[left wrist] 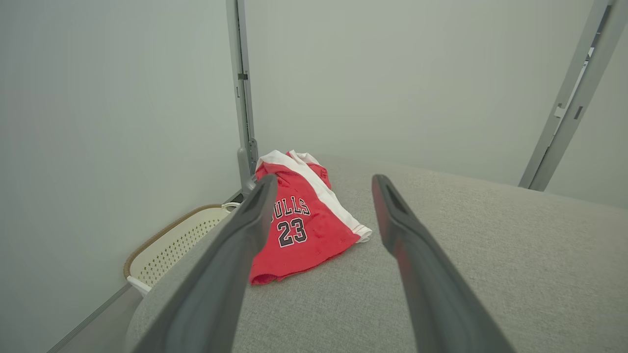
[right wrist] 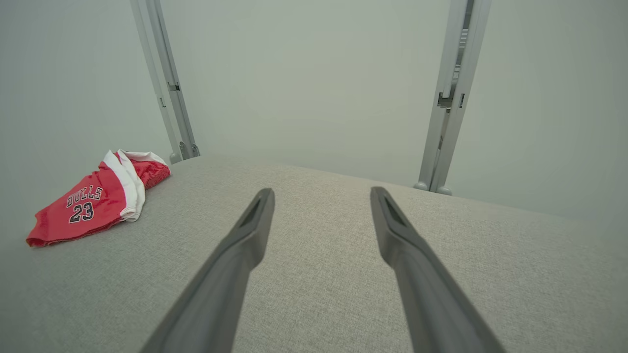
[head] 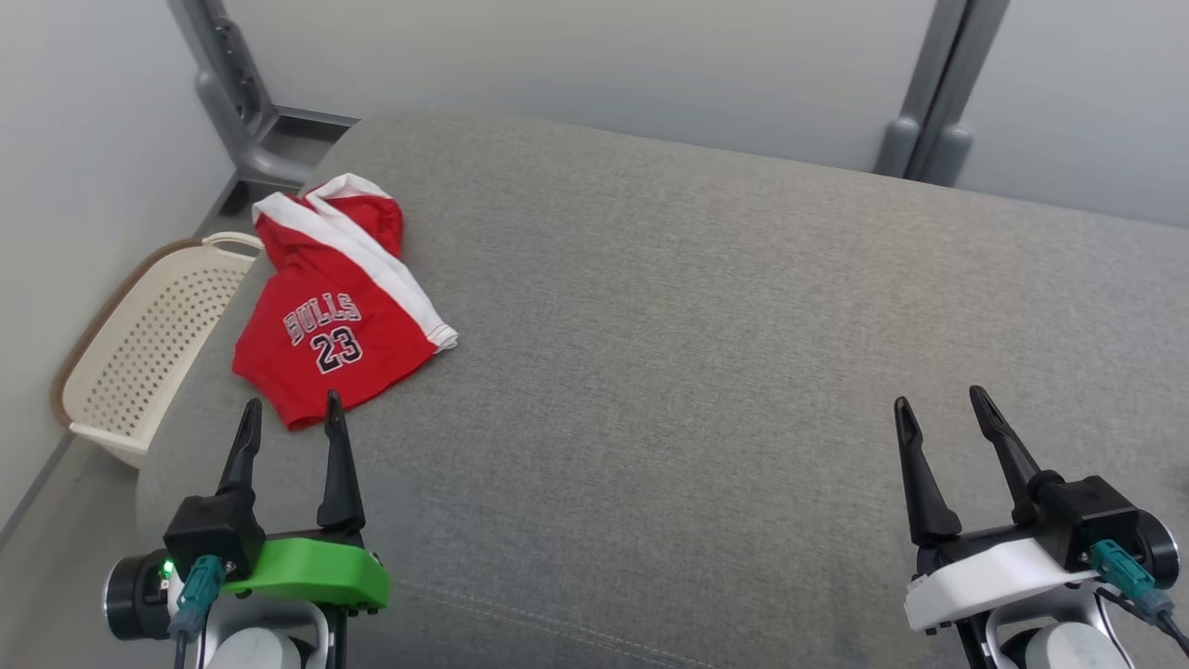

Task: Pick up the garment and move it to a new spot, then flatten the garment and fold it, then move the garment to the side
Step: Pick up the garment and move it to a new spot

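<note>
The grey cushion lies bare across middle and right. A red garment is bunched at its far left, a cream basket just past that edge, grey posts behind the far edge

Red jersey-cloth garment carried a broad white band along one side; "BULLS 23" lettering was black, edged white. Grey woven-fabric cushion was a plain heathered grey. Cream perforated plastic basket showed a regular dot pattern of holes and a brown rim. Left end effector had dark fingers on a bright green mount. Right end effector had dark fingers on a white mount. Grey metal posts stood against pale grey walls.
</note>
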